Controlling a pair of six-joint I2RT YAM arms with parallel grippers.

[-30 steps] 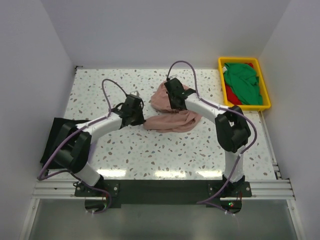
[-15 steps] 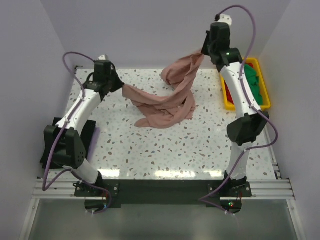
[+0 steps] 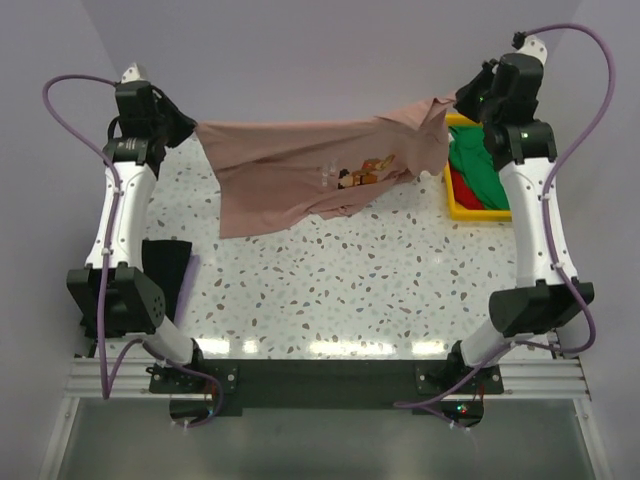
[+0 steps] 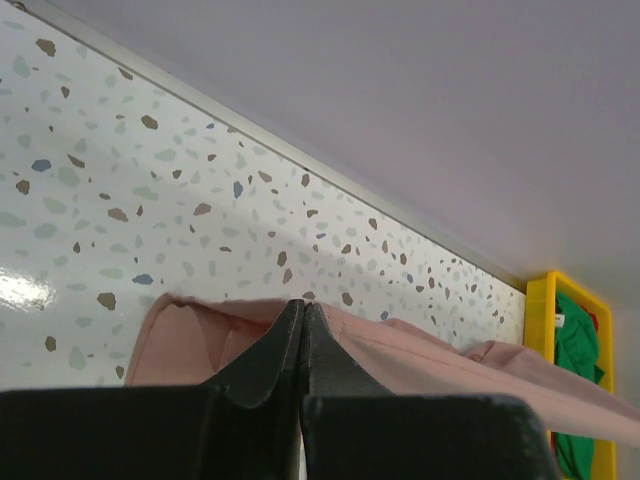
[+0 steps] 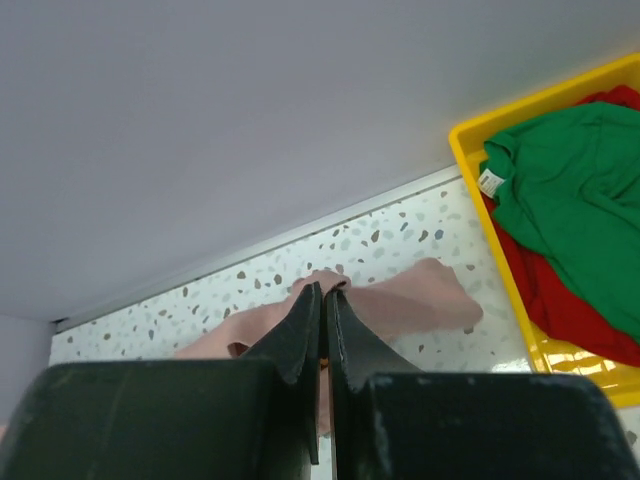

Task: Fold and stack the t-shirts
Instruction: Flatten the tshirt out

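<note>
One pink t-shirt (image 3: 290,170) stretched between end effectors (image 3: 192,127) (image 3: 459,100).

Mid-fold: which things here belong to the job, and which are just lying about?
Job: pink t-shirt, stretched between left tool and right tool; green t-shirt; red t-shirt; black t-shirt.
Lying about: yellow tray, holding the green and red ones; table.

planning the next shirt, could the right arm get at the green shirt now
Probably not yet: the right tool is shut on the pink t-shirt, though the green t-shirt lies uncovered nearby.
</note>
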